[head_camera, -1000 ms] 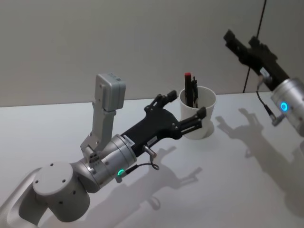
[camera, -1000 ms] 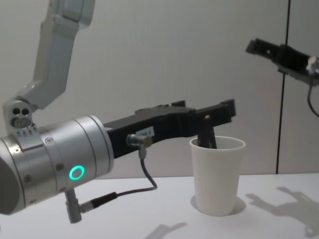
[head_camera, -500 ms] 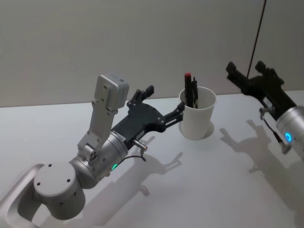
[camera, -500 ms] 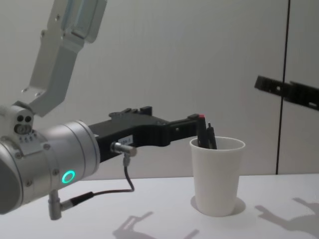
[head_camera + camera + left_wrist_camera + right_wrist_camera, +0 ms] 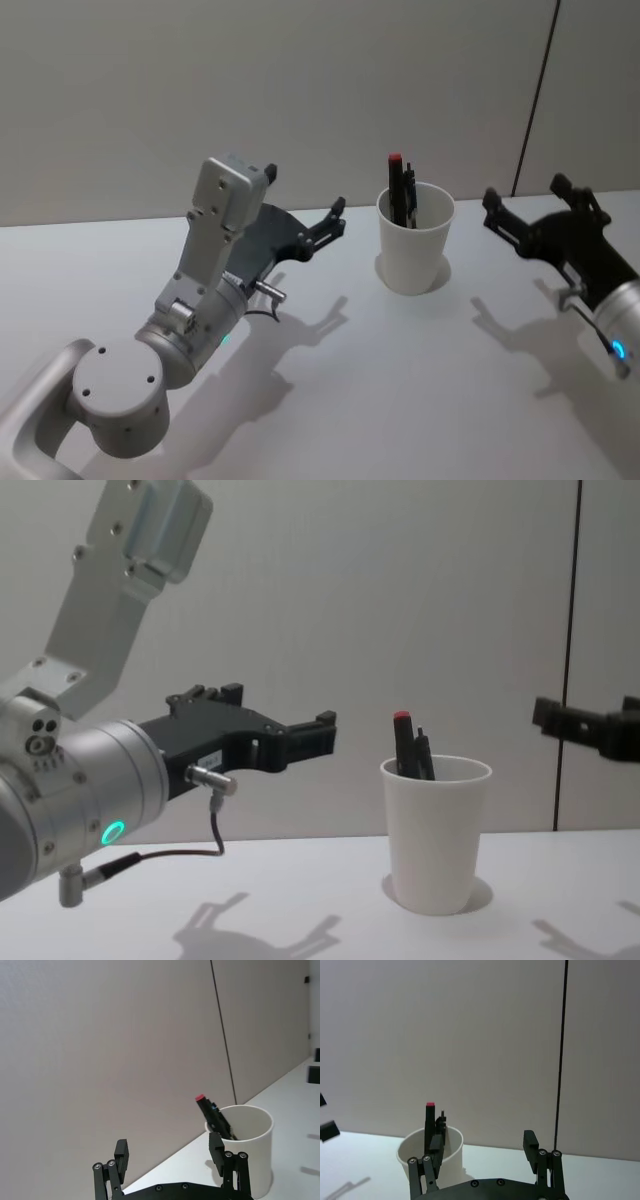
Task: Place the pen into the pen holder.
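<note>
Head view: pen (image 5: 397, 186) stands in the pen holder (image 5: 414, 240), red cap up, long axis near vertical, leaning a little on the cup's left inner wall; other dark pens beside it. Cup sits on the counter (image 5: 400, 380) between my arms. My left gripper (image 5: 318, 225) is to the cup's left, jaws apart and empty, pointing at it; right gripper (image 5: 525, 215) is to the cup's right, jaws also apart, empty. Both near, neither touching. Left wrist view: cup (image 5: 245, 1147) just past my spread left fingertips (image 5: 216, 1146), pen (image 5: 210, 1110) poking out. Right wrist view: cup (image 5: 431, 1152) ahead, off toward one jaw. Chest view: left gripper (image 5: 300, 738) at rim height, clear gap to cup (image 5: 434, 830). Looks placed; next move is just backing off.
</note>
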Tool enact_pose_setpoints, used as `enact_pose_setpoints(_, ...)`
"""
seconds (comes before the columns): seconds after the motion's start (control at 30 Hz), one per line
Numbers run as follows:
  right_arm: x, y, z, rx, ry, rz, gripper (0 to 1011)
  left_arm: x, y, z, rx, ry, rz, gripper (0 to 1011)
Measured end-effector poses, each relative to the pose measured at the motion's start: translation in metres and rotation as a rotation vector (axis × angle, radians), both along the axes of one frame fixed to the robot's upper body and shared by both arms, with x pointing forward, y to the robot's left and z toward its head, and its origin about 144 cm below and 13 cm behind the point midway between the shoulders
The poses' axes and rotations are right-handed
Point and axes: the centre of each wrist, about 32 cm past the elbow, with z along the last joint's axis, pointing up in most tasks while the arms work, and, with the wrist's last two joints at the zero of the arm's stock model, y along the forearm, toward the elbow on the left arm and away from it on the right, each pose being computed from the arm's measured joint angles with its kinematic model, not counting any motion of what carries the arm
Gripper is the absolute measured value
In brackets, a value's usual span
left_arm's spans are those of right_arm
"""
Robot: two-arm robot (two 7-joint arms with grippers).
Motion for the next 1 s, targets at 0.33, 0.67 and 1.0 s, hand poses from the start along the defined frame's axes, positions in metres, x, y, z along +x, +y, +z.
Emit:
enact_pose_setpoints(0.33, -0.018, -0.001, -0.007, -0.083, -0.006, -0.012, 1002, 0.000, 0.001, 0.000, 0.018, -0.015, 0.027, 1001)
enact_pose_setpoints(0.67, -0.020, -0.002, -0.007, -0.091, -0.007, -0.013, 1002, 0.000, 0.001, 0.000, 0.017, -0.015, 0.028, 1001)
enact_pose_setpoints(1.0, -0.020, -0.001, -0.007, -0.091, -0.007, -0.012, 1001, 0.000, 0.001, 0.000, 0.017, -0.014, 0.029, 1001)
